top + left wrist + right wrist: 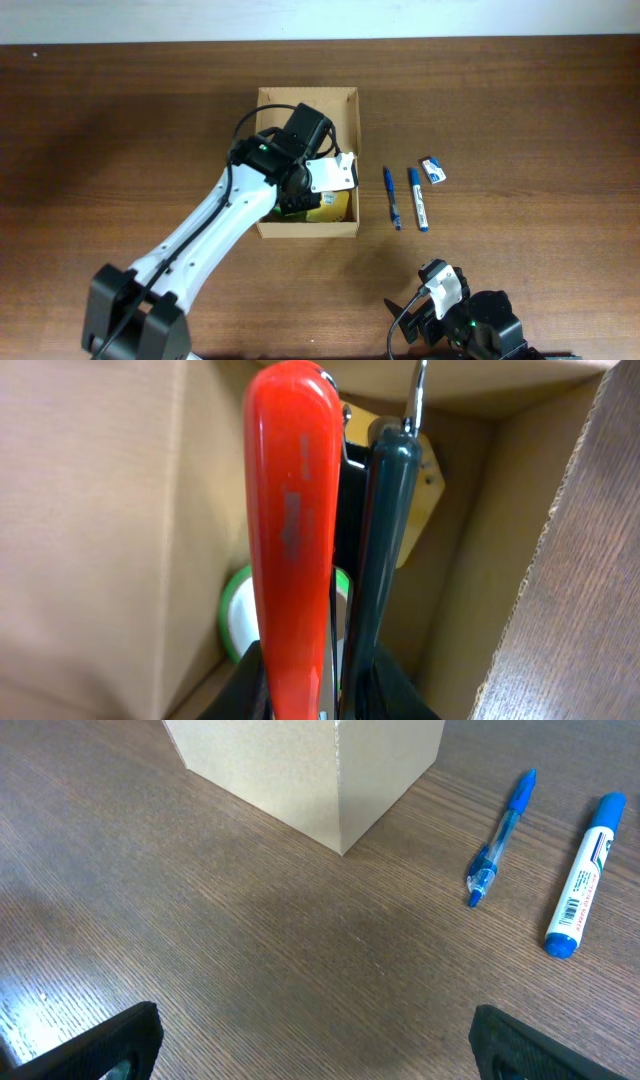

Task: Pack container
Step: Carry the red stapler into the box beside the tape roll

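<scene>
Container (pixel 300 232), left arm (pixel 215 225) angled down above it, left gripper (pixel 335 695) clamping red-handled tool (pixel 295 540), right gripper (pixel 315 1040) wide

Red-handled tool (pixel 293 540); blue pen (pixel 391 197) beside blue marker (pixel 417 199); small white-blue packet (pixel 433 170) near, on wooden table (pixel 120 130).

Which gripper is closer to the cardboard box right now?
Left. The left gripper is above the box, holding a red-handled tool. The right gripper hovers open, apart from the box, facing its corner.
</scene>
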Tool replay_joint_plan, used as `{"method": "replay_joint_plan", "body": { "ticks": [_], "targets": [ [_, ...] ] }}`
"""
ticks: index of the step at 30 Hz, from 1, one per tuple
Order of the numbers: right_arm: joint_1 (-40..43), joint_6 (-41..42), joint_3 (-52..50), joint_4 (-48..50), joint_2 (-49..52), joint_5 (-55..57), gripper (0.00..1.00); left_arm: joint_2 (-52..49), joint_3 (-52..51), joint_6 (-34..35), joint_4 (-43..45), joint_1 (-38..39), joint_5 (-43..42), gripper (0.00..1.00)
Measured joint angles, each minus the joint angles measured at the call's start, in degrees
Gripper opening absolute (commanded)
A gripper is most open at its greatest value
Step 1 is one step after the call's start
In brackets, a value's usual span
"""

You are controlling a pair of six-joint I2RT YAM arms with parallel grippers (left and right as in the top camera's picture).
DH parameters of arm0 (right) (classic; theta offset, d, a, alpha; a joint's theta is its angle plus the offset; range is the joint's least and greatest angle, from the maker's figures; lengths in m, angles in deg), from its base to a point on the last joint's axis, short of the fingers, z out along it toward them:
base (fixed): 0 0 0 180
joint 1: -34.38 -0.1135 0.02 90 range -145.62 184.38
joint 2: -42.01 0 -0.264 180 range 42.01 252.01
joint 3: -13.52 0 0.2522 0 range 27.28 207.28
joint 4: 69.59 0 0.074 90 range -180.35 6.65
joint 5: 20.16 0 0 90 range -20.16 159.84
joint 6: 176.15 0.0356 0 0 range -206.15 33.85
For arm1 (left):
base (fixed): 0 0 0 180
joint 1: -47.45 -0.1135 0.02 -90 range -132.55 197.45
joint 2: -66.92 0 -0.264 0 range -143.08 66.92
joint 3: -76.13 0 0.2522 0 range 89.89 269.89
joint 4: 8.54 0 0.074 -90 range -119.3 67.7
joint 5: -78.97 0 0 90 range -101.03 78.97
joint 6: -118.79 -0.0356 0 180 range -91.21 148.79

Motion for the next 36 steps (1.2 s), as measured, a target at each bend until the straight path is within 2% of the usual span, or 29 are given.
{"method": "replay_joint_plan", "body": {
  "ticks": [10, 25, 36],
  "targets": [
    [0.0, 0.0, 0.0, 0.0, 0.0, 0.0, 0.99, -6.6, 0.0, 0.0, -0.6, 0.0, 1.3, 0.02],
    [0.0, 0.0, 0.0, 0.0, 0.0, 0.0, 0.99, -6.9, 0.0, 0.0, -3.8, 0.0, 0.8, 0.02],
    [0.0, 0.0, 0.0, 0.0, 0.0, 0.0, 0.99, -6.9, 0.0, -5.9, -5.2, 0.0, -0.7, 0.01]
  ]
}}
